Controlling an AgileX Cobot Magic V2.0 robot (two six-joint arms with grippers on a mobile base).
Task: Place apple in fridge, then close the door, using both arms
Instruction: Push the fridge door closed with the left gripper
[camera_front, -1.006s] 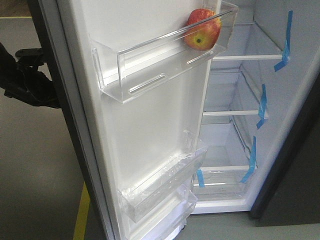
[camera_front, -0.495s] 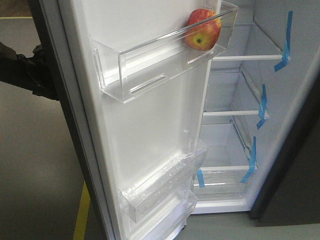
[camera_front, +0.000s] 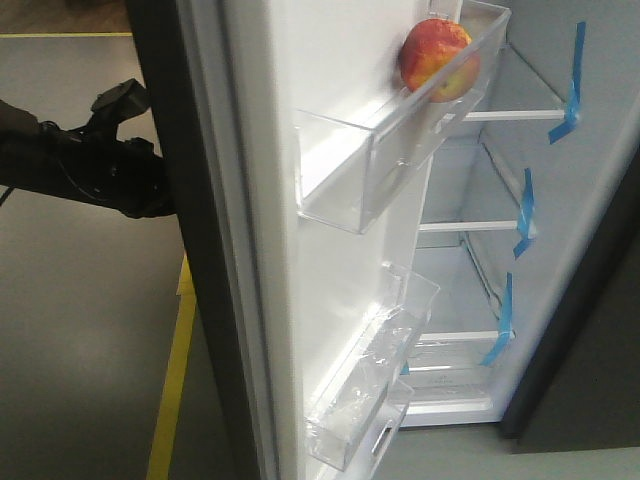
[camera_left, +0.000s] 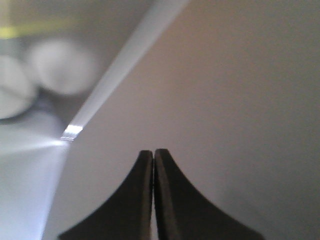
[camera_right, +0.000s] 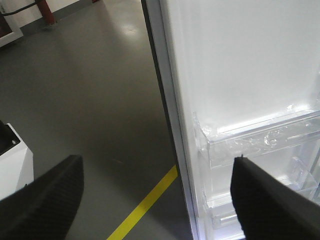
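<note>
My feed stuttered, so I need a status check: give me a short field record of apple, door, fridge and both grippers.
apple: in the top door bin, at its fridge-side end
door: open, angled partway toward the fridge
left gripper: shut, empty, by the door's outer face; contact unclear
right gripper: open, empty, facing the door's inner edge and lower bins
task: apple placed, door not yet closed

Floor (camera_front: 80, 330): smooth grey, glossy in the right wrist view.
Yellow line (camera_front: 172, 390): painted stripe on the floor, running lengthwise.
Second yellow line (camera_front: 60, 35): thinner, crossing at the top left.
White unit (camera_right: 15, 165): low box standing on the floor at the left edge.
Red post (camera_right: 46, 9): top left, only the base in view.
</note>
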